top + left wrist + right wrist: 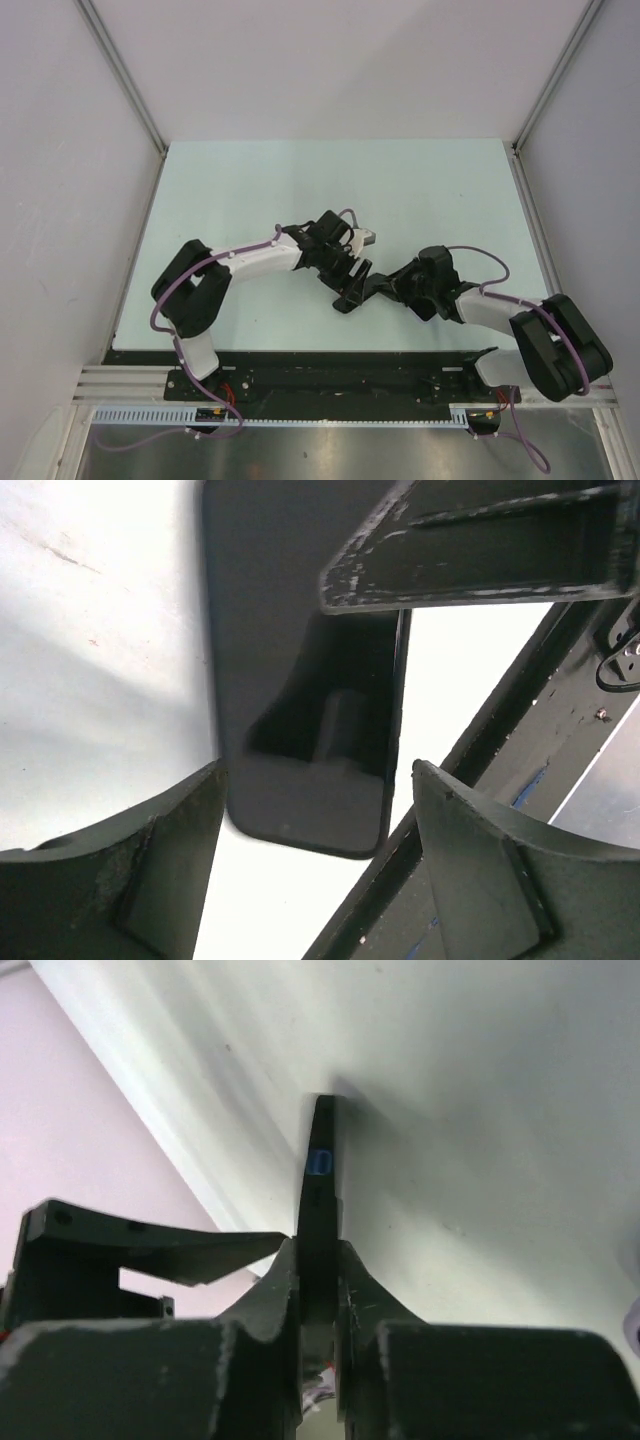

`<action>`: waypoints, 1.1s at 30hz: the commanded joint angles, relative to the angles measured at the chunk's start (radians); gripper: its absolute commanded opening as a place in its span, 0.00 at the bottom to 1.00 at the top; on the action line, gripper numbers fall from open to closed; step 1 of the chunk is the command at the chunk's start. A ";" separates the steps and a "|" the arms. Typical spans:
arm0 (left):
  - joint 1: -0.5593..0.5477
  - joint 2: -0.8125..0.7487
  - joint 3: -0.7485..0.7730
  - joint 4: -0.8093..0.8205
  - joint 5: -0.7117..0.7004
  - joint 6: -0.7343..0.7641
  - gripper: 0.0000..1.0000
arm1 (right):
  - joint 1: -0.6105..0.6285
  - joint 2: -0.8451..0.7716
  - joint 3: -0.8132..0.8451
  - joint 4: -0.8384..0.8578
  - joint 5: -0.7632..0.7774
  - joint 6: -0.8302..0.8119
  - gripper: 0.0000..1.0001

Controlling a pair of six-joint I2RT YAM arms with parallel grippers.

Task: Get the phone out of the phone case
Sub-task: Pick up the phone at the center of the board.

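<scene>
The right tool pinches the dark phone case edge-on, with the case's far end near the bench. The left tool is spread wide, the case's end between its fingers; whether they touch is unclear.

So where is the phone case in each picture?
Top external: phone case low centre, between the two arms.
Left wrist: centre, flat dark slab reaching down from the top edge.
Right wrist: centre, edge-on, pinched in the right gripper.
Shared landmark: the pale table under it.

pale green table — white walls around it
</scene>
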 commanded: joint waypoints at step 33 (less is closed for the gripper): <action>0.218 -0.441 -0.423 0.744 0.553 -0.481 0.98 | -0.122 -0.150 0.201 0.372 -0.564 -0.359 0.00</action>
